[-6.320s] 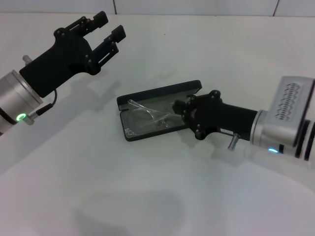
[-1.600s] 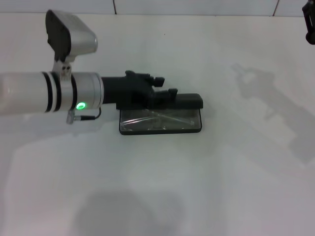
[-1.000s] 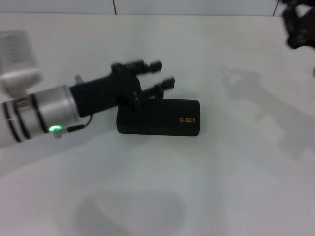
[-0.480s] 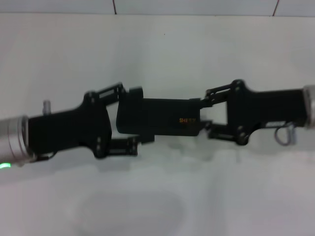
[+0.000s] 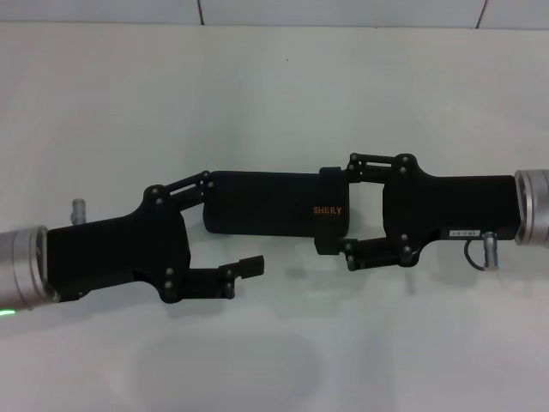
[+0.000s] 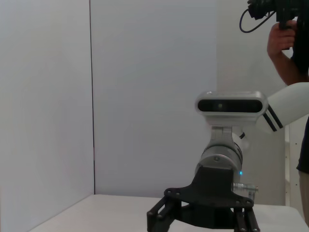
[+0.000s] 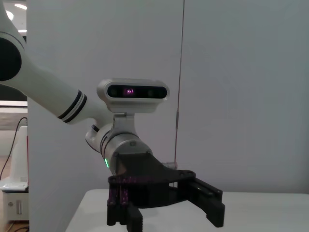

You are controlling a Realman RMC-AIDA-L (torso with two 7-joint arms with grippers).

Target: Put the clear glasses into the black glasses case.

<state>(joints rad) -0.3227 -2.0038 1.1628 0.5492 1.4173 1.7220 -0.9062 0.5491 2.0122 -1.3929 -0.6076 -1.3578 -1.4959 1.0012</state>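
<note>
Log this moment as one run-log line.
black glasses case: closed, on table | left gripper: open, at one end | right gripper: opening, at the other end | clear glasses: not visible

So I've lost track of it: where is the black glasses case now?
In the head view the black glasses case sits closed, mid-table, between the left end effector and the right end effector, whose fingers bracket its ends.

The case (image 5: 274,204) between my grippers looks matt black; my fingers (image 5: 240,269) are matt black plastic, my wrists brushed metal.
</note>
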